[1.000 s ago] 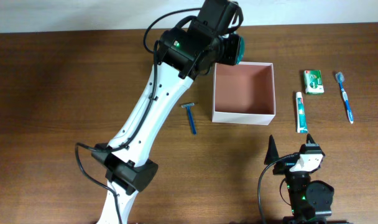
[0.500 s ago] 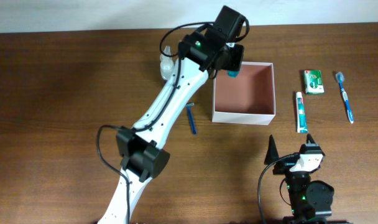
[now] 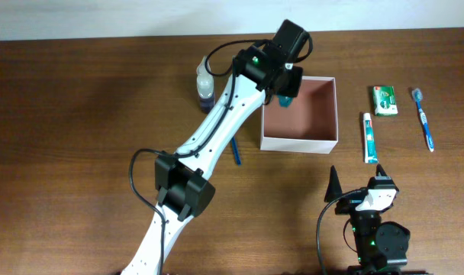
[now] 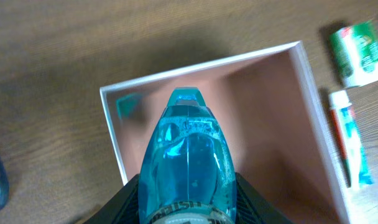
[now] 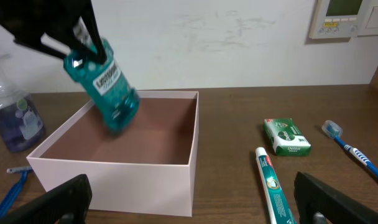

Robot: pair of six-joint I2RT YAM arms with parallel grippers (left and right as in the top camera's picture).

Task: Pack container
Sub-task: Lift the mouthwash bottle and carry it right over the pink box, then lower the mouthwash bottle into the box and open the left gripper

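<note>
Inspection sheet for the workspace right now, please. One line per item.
Surface: brown wooden table, no spills seen.
Job's things: container open-topped, nothing lying inside. Teal mouthwash bottle tilted, lower end dipped into it. Outside, to its right: toothpaste tube, green packet, toothbrush. To its left: razor, clear bottle of purple liquid.
Clutter: nothing seen.
Grippers: left gripper shut on the mouthwash bottle over the container. Right gripper open and empty, at the near edge.
Cables: black cable loops along the left arm, clear of the items.
Surroundings: white wall, wall control panel.
</note>
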